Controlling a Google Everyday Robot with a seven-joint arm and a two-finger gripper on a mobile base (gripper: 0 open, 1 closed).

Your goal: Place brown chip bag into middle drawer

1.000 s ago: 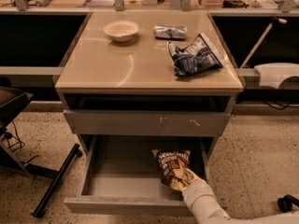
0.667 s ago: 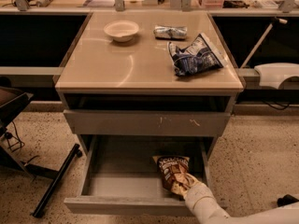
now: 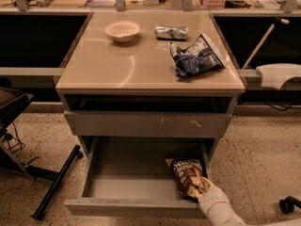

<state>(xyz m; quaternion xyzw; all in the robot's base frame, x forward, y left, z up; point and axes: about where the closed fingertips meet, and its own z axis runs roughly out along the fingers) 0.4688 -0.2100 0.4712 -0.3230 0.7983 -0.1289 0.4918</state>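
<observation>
Middle drawer [image 3: 127, 185] is pulled out, with the left and centre of its floor bare. Brown chip bag [image 3: 187, 173] sits inside at the right front corner, tilted, near end up by the front panel and close to the right wall. Claw [image 3: 201, 188] is at that near end, arm reaching over the drawer's front edge. The bag hides it, so cannot tell if it grips or is loose.

Risks:
- The bag likely drags back out if the claw lifts before fully letting go.
- The glossy bag, propped near the front edge, could stick up and jam under the scratched drawer front [image 3: 148, 124] when the drawer shuts.
- The arm could catch the front panel.

Around: black stand leg [image 3: 55, 185] lies on the floor left of the drawer, apart from it. On the worktop [image 3: 117, 72] are a bowl [image 3: 122, 30], a silver packet [image 3: 171, 32] and a blue-and-white chip bag [image 3: 197, 56]. None is in the way.
</observation>
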